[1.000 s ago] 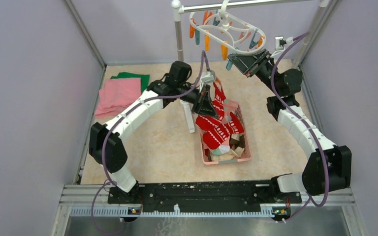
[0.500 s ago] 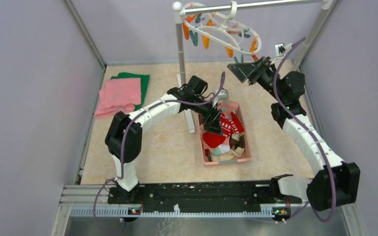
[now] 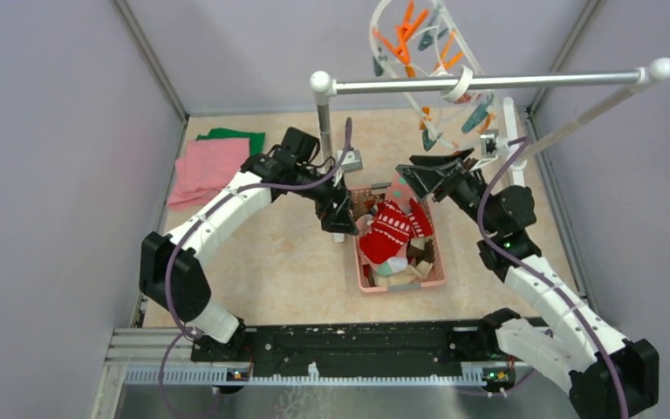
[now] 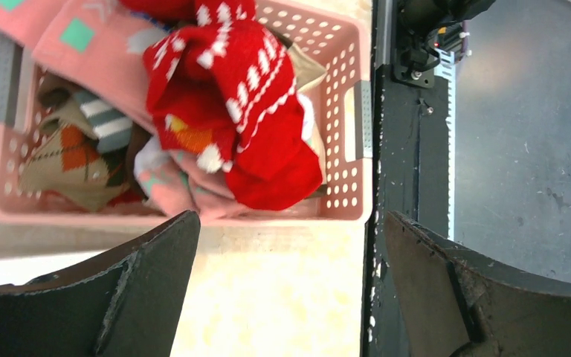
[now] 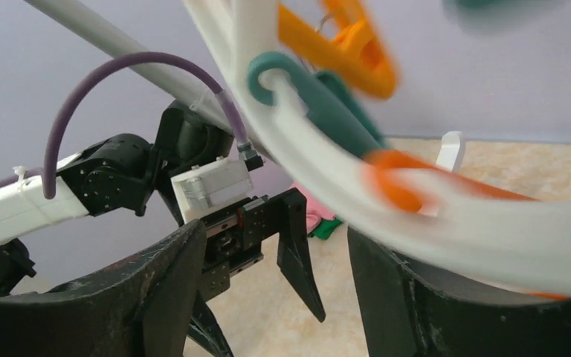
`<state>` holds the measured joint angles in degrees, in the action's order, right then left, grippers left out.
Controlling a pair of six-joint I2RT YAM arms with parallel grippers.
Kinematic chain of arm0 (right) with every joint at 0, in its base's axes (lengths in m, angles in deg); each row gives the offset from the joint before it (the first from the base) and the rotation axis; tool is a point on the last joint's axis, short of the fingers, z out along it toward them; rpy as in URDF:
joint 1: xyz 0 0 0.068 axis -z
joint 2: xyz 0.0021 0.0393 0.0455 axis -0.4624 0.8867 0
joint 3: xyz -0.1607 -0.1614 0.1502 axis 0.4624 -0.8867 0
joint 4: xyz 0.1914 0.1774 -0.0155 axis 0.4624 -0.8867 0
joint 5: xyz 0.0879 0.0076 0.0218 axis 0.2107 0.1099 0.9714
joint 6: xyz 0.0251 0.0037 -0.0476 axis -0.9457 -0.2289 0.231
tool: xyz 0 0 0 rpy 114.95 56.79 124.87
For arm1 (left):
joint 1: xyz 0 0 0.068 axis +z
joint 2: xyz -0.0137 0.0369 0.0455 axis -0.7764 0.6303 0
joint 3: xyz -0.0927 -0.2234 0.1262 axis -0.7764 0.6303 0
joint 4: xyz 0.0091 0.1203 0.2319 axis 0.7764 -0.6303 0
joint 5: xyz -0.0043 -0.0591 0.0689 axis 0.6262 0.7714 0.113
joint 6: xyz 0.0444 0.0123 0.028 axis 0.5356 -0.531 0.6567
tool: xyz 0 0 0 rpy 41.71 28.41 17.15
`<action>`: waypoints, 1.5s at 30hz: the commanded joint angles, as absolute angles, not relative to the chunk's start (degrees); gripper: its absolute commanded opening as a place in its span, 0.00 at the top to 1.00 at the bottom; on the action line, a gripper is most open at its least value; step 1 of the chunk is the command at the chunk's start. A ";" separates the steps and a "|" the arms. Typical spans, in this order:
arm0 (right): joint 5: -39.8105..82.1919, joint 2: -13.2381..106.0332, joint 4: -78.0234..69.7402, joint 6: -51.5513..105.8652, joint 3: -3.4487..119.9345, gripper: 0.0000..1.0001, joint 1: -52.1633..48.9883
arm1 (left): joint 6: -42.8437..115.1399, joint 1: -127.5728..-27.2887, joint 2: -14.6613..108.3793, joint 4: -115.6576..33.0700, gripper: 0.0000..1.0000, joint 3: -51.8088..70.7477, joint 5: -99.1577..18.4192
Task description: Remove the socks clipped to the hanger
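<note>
The socks lie heaped in a pink basket [image 3: 401, 283]: a red one with white pattern [image 3: 390, 229] [image 4: 249, 104] on top, an argyle one [image 4: 67, 156] and a pink one [image 4: 82, 41] under it. The white ring hanger [image 3: 393, 39] [image 5: 320, 167] swings high on the rail with only orange and teal pegs on it; I see no sock clipped there. My left gripper [image 3: 337, 212] [image 4: 290, 223] is open and empty just left of the basket. My right gripper [image 3: 420, 173] [image 5: 271, 249] is open and empty, between the basket's far end and the hanger.
The metal rail stand [image 3: 488, 83] leans across the middle of the view, its left post [image 3: 323, 122] close to my left wrist and a white foot [image 3: 510, 122] at the back right. Folded pink [image 3: 205, 170] and green [image 3: 237, 137] cloths lie at the far left.
The red sock has dropped from my left gripper into the basket, and that gripper opened and drew back left. The rail stand shifted, the hanger swung up, and my right gripper came down off it.
</note>
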<state>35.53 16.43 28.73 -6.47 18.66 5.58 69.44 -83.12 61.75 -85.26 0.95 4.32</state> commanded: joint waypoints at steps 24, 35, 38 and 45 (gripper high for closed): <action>34.95 26.24 -5.46 7.97 45.43 0.02 11.26 | 66.78 -78.93 64.32 -78.84 0.01 -5.11 0.74; 42.65 22.32 -14.29 7.92 54.10 0.01 12.55 | 63.42 -76.34 68.74 -75.60 0.01 -9.50 -2.70; 42.23 22.39 -17.71 9.26 59.19 0.01 12.85 | 62.56 -76.29 67.49 -72.97 0.01 -7.28 -3.09; 38.61 21.71 -23.80 10.56 66.70 0.01 13.28 | 62.40 -75.47 67.93 -69.80 0.01 -7.23 -8.19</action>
<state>40.75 23.47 -19.78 8.93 62.62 12.67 62.84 -76.19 69.08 -74.34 -6.63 -5.43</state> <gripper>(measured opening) 0.985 0.988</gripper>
